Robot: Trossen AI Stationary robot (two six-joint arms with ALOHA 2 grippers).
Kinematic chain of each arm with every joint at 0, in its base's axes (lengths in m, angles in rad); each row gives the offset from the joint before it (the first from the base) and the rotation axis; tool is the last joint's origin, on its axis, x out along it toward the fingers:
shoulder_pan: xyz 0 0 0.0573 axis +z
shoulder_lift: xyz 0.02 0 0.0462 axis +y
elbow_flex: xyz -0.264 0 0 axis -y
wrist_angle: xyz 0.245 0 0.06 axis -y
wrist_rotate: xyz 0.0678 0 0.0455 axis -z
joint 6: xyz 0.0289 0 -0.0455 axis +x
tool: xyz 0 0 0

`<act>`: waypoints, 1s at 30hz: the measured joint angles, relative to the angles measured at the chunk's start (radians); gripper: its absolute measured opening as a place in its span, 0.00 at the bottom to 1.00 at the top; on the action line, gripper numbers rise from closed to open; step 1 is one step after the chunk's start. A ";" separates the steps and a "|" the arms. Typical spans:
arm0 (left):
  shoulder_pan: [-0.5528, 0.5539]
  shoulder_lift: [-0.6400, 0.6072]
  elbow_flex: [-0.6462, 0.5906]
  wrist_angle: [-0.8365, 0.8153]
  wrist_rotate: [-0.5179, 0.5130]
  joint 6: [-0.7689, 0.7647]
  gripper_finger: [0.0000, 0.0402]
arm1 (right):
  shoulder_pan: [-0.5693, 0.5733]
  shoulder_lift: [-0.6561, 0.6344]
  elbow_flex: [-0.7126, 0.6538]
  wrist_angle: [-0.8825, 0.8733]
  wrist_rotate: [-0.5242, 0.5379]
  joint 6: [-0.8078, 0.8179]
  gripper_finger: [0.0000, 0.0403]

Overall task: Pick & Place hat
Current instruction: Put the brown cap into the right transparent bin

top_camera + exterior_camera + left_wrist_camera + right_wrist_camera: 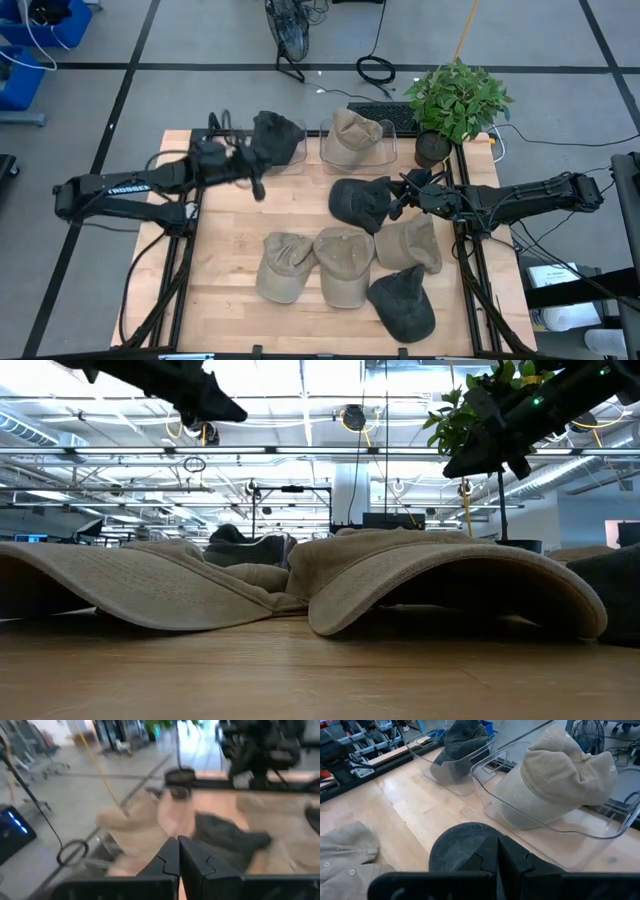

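Wooden tabletop (pixel 230 300), pale and slatted, carries a scatter of hats. Two clear plastic bins sit at the far edge: the left bin (pixel 290 155) has a dark hat (pixel 272 135) draped in it, and the right bin (pixel 385 150) holds a tan hat (pixel 352 135). A potted plant (pixel 455 100) stands at the far right corner.

The left gripper (pixel 256 188) hovers just near of the left bin; in its wrist view the fingers (pixel 172 857) are pressed together with nothing between them.

The right gripper (pixel 398 200) reaches in from the right to the middle of the tabletop, at the right edge of a second dark hat (pixel 358 202). In its wrist view the fingers (pixel 512 857) are drawn together on nothing, above that hat's dark brim, and the hat lies on the table below them with the two bins beyond.

Nearer, three tan hats lie close together: one at left (pixel 283 266), one in the middle (pixel 345 264) touching it, and one at right (pixel 410 243) under the right arm. Another dark hat (pixel 403 303) lies nearest, at the right.
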 joint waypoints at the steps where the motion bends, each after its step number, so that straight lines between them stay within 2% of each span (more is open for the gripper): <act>1: -0.037 0.005 0.000 -0.007 -0.030 -0.008 0.02 | 0.001 0.000 0.000 0.000 -0.014 0.000 0.00; 7: -0.212 0.052 0.000 0.009 -0.157 -0.071 0.01 | 0.004 0.000 0.000 -0.001 -0.095 -0.003 0.00; 15: -0.324 0.111 0.000 0.001 -0.188 -0.434 0.01 | 0.004 0.000 0.000 -0.004 -0.098 -0.003 0.00; 19: -0.367 0.120 0.000 -0.074 -0.188 -0.566 0.03 | 0.004 0.000 0.000 -0.001 -0.099 0.037 0.00; 23: -0.412 0.104 -0.002 -0.216 -0.203 -0.605 0.01 | 0.018 -0.006 0.000 0.029 -0.136 0.116 0.00; 26: -0.447 0.065 -0.032 -0.243 -0.226 -0.604 0.01 | 0.048 -0.019 0.000 0.089 -0.178 0.136 0.00; 30: -0.467 -0.029 -0.120 -0.235 -0.249 -0.598 0.01 | 0.121 -0.024 0.018 0.128 -0.126 0.178 0.00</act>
